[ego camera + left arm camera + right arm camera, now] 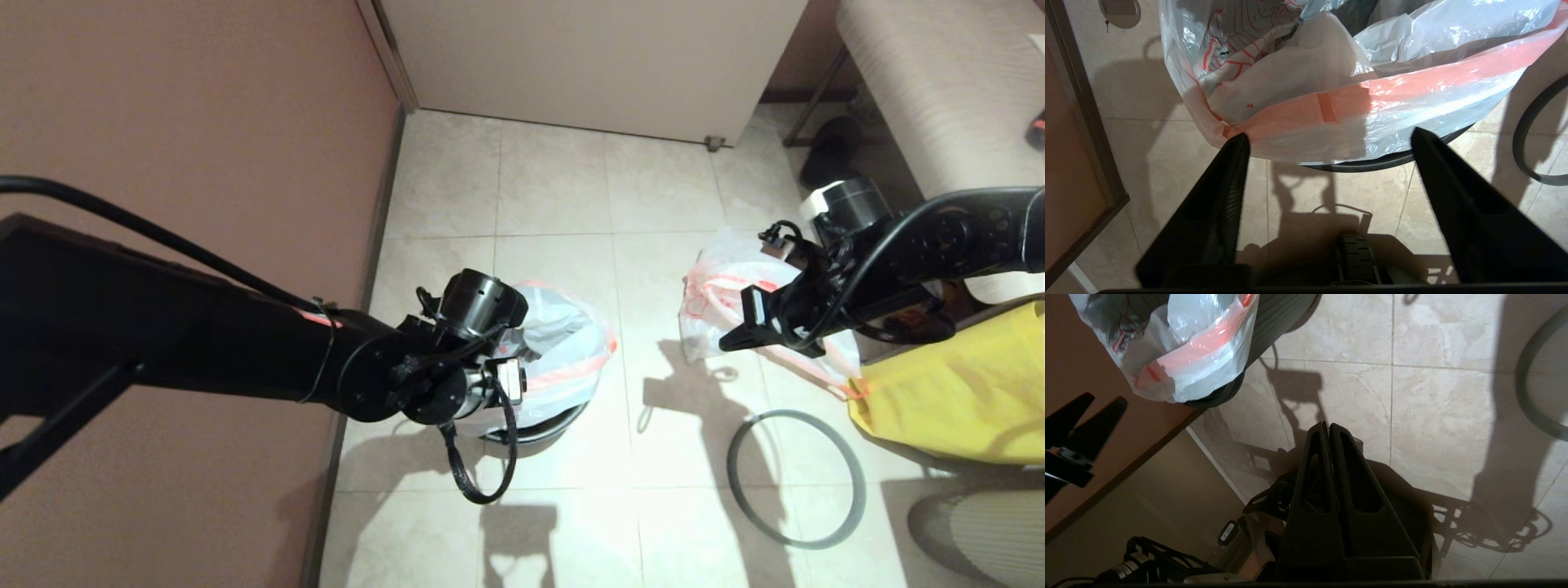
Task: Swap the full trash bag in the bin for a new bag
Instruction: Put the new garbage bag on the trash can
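Spread wide, the left gripper (1327,136) faces the new bag (1331,85) draped in the bin (1372,165), one fingertip touching its pink hem, which should probably be tucked evenly over the rim, while the right gripper (1329,426), pressed together, hangs beside.

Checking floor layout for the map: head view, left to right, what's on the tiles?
New bag in the bin → full trash bag → grey hoop → yellow fabric bag.
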You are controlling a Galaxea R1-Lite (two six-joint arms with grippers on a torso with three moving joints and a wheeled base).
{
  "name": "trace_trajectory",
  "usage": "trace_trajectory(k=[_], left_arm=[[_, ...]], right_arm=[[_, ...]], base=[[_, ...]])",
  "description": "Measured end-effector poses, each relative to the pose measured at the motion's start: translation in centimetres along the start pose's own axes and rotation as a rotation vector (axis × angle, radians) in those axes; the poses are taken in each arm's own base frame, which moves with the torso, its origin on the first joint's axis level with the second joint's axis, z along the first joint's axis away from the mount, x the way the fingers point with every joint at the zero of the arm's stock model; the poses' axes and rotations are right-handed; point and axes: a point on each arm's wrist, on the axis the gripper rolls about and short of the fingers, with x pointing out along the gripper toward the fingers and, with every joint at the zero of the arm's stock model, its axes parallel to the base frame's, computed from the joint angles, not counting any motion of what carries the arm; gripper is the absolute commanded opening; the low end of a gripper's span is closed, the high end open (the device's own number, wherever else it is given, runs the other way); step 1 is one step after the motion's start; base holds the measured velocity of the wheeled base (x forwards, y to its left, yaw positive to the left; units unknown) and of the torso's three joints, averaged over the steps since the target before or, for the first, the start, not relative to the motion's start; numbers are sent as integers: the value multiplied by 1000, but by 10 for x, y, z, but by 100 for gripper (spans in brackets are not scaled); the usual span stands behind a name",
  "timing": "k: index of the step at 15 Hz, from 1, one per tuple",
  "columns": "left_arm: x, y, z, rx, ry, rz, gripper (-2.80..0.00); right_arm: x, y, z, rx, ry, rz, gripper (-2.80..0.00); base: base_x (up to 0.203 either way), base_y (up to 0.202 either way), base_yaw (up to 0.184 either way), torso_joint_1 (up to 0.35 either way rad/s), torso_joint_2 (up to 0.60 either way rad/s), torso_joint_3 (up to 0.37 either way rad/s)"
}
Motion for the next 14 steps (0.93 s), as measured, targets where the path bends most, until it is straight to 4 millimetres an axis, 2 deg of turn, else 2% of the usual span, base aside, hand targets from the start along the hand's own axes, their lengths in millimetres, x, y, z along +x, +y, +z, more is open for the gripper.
trace_trajectory(k=[3,7,10,14], left_arm=[[6,13,12,-33,0,-12,-280],[34,30,23,-90,72,-94,-280],[51,28,22,-143,112,-89,-280],[47,15,23,-228,236,-72,-280]], right_arm=[[23,17,-11,-43,48,30,-280],[54,51,-18,-131,53,98,-280],[60,46,-13,-80,46,93,-280],[64,34,-9,-37,37,78,-280]], base=[[0,0,0,0,0,0],[0,0,0,0,0,0],[0,0,0,0,0,0],[0,0,0,0,0,0]])
